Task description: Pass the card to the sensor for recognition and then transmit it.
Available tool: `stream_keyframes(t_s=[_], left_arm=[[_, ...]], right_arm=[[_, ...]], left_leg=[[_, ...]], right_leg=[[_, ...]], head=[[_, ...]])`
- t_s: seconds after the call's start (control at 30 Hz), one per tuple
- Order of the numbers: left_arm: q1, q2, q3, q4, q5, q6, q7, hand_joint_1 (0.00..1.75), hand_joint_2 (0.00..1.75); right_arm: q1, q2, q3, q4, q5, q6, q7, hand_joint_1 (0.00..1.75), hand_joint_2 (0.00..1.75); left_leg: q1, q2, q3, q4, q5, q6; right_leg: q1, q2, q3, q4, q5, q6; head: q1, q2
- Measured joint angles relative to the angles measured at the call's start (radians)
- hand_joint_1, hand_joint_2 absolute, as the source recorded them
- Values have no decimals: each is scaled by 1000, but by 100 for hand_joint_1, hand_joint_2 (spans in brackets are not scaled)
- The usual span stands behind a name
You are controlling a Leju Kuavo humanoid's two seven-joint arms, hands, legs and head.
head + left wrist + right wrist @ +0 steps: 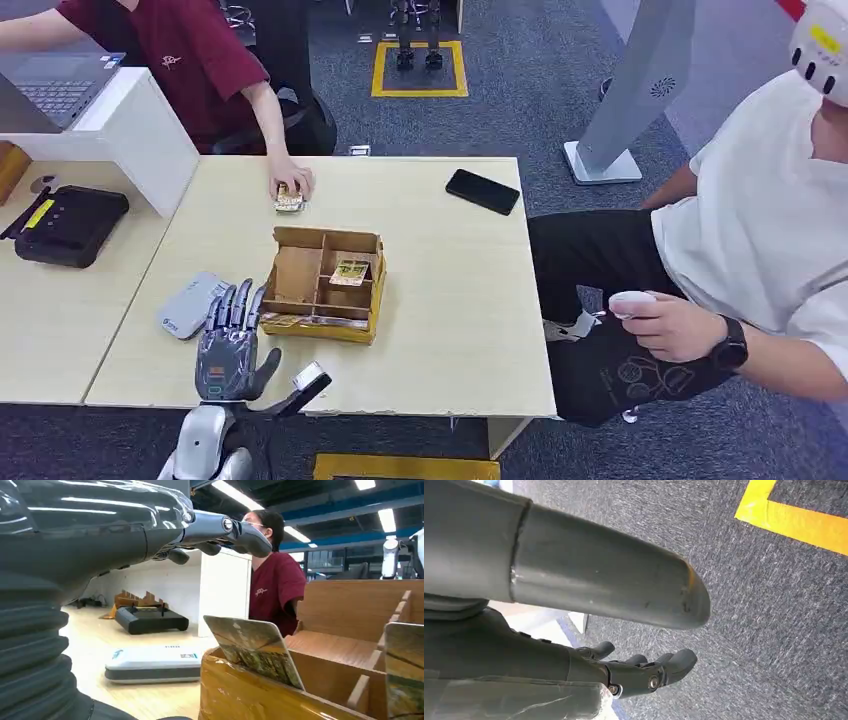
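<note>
My left hand (pixel 232 340) hovers low over the table with its fingers stretched out and apart, holding nothing. It sits between the white flat sensor (pixel 190 305) and the cardboard box (pixel 300 275). In the left wrist view its fingers (pixel 225 530) reach out above a picture card (pixel 255 650) that leans at the box's near wall (pixel 240 690). The sensor (pixel 155 662) lies beyond. Another card (pixel 350 272) lies in a box compartment. My right hand (pixel 644 672) hangs over grey carpet, fingers loosely extended, holding nothing.
A person in red rests a hand on a small card stack (pixel 290 196) at the table's far side. A black phone (pixel 483 191) lies far right, a black device (pixel 70 225) on the left table. A person in white (pixel 760 230) sits to the right.
</note>
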Motion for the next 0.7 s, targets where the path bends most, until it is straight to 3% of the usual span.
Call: stream_keyframes(t_s=[0.6, 0.63, 0.7], left_arm=[[-13, -19, 4, 30, -12, 0, 11, 3, 175], [-13, -19, 5, 32, -11, 0, 11, 175, 175], [-16, -19, 11, 41, 2, 0, 4, 175, 175]], right_arm=[[-1, 0, 0, 0, 5, 0, -3, 0, 0], [-1, 0, 0, 0, 5, 0, -3, 0, 0], [-1, 0, 0, 0, 8, 0, -3, 0, 0]], left_leg=[[0, 0, 0, 0, 0, 0], [0, 0, 0, 0, 0, 0], [0, 0, 0, 0, 0, 0]], right_leg=[[0, 0, 0, 0, 0, 0], [0, 0, 0, 0, 0, 0], [0, 0, 0, 0, 0, 0]], head=[[0, 0], [0, 0], [0, 0]])
